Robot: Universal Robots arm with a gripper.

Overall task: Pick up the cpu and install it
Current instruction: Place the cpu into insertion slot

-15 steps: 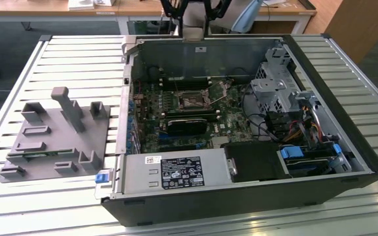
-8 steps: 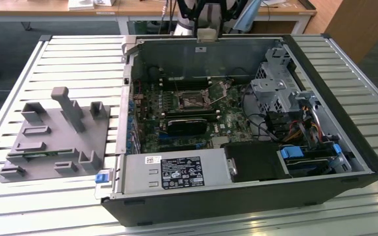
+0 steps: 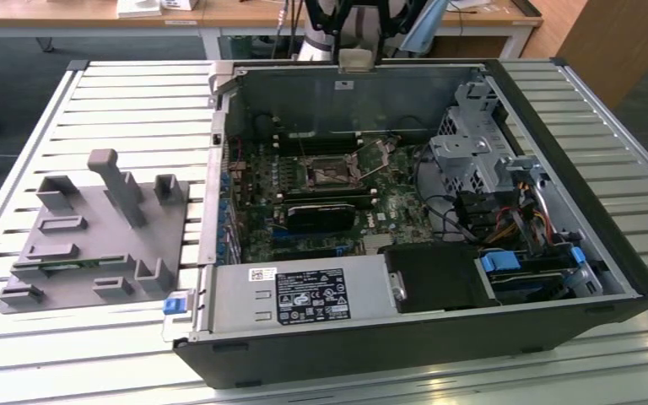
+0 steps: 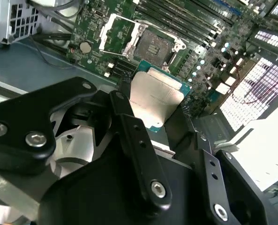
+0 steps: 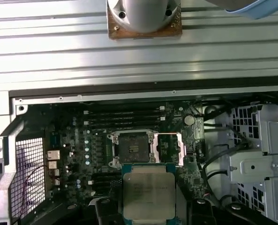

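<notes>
Desk's left edge, exterior view: moulded grey plastic fixture point(image 3: 88, 232) on the slatted metal desk point(image 3: 132, 101), nothing silver on it that I can make out.

Desk's middle: open black computer case point(image 3: 414, 346) lying on its side, green motherboard point(image 3: 262, 228) exposed. Near the board's centre is the dark square socket with metal frame point(image 3: 330, 175).

In both wrist views, the black two-fingered end effector point(image 5: 149, 206) point(image 4: 153, 105) is closed on the flat square silver-topped cpu point(image 5: 148, 197) point(image 4: 157, 101). One finger point(image 4: 129, 117) is against each opposite edge. The cpu is held off the board, lid facing the cameras.

Key relation, first wrist view: the socket point(image 5: 131, 149) lies just past the cpu's leading edge, ahead of the fingertips. It is uncovered, with the hinged metal load plate point(image 5: 169, 149) flipped open beside it. The cpu's edges run roughly parallel to the socket's. Its midline appears to fall between socket and plate, so I judge it slightly offset toward the plate side. The chip is square, so no long axis.
</notes>
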